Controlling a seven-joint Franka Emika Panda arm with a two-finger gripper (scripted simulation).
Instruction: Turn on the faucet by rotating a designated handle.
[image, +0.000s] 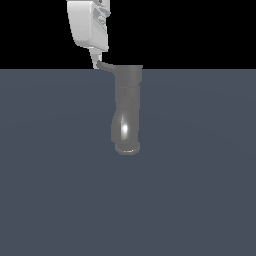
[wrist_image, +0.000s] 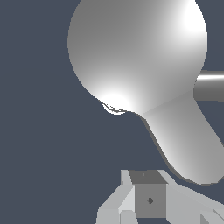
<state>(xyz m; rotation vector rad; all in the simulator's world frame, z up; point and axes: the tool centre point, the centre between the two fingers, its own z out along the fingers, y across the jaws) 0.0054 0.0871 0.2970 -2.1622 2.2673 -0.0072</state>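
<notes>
The white, smooth-shelled hand (image: 95, 62) hangs at the top of the exterior view, its pointed tip meeting the outer end of the small, thin, curved grey handle (image: 105, 65); whether its fingers are apart or together cannot be told. The handle projects towards the exterior view's left from the wider cap of the glossy grey metallic cylindrical faucet (image: 127, 107). The faucet stands on the matte slate-blue counter (image: 200, 190), a bright highlight near its rounded ring end.

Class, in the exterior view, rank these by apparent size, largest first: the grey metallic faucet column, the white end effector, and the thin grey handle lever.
1. Grey glossy metallic faucet column: largest.
2. White end effector: smaller as seen, though the frame's top edge cuts it off, so its full size is unsure.
3. Thin curved grey handle lever: clearly smallest.
</notes>
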